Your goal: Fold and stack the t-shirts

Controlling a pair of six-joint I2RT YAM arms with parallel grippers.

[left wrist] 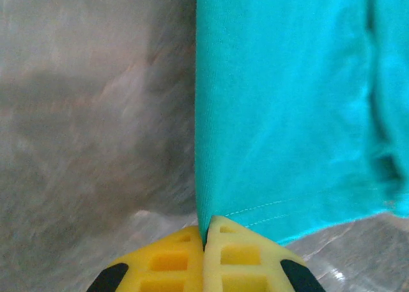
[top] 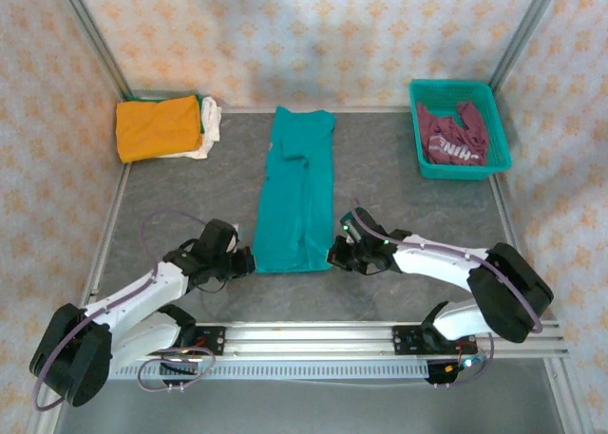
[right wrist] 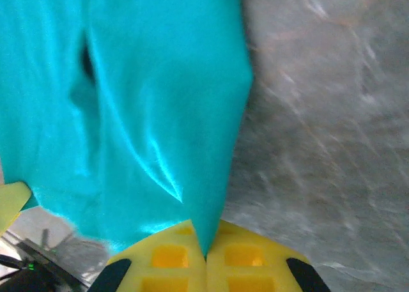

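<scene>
Grey mat (top: 180, 192), peach walls (top: 304, 35), teal t-shirt (top: 296, 197)

Patterned peach fabric walls (top: 313, 35) on metal posts (top: 90, 35) enclose a grey table (top: 380, 187).

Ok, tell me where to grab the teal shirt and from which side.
Grip the teal shirt at its two near hem corners, one hand from each outer side. It lies flat as a long narrow strip running away from the arms, so those corners are its closest free ends. The left hand and right hand are shut there.
</scene>
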